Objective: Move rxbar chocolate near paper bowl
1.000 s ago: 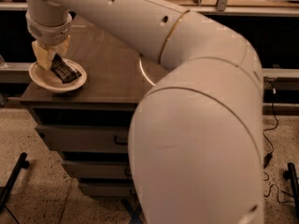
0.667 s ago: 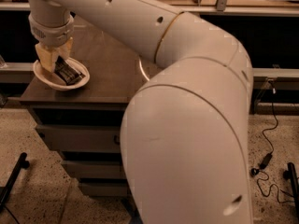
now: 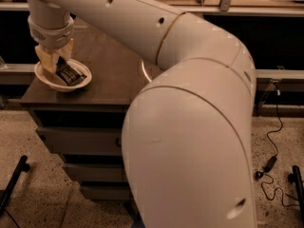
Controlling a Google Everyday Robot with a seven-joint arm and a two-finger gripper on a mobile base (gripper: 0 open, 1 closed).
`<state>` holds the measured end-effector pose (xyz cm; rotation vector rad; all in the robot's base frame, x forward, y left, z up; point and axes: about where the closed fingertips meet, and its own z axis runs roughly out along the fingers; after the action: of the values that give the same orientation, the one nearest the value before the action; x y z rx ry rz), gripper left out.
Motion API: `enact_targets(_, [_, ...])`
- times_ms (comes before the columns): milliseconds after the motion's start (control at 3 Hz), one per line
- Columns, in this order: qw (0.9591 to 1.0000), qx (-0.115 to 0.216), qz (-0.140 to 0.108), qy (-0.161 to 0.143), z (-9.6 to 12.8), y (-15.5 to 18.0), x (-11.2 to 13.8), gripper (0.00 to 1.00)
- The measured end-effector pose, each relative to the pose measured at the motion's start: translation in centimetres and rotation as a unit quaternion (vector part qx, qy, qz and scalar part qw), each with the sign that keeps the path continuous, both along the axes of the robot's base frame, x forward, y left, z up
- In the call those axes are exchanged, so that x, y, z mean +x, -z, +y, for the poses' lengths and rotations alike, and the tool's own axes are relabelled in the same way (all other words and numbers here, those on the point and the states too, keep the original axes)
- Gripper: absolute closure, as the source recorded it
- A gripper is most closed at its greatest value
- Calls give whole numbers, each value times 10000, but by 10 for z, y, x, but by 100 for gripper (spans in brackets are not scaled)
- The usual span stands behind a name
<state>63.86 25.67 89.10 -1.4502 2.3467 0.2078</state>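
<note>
Hanging low over the paper bowl (image 3: 71,86), the gripper (image 3: 54,61) sits at the far-left part of the dark table (image 3: 109,75). Rxbar chocolate (image 3: 69,73) lies inside the bowl, tilted against its wall, upper end right at the gripper. Whether the gripper has hold of it: cannot tell. Pale lettering on the black wrapper is not readable. Bowl stands close to the table's left edge. Bare tabletop runs right of the bowl up to the arm (image 3: 190,118), which hides the right side.
</note>
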Motion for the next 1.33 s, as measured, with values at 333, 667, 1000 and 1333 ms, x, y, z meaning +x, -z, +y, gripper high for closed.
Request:
enact_targets(333, [10000,-12,14,-9,1,3,0,0])
enact_targets(667, [10000,-14,16,-10,1,3,0,0])
enact_targets(1000, [9998,160,65,-64,-8,2,0,0])
enact_targets(1333, [9989,470,71,64,-38,-7,-2,0])
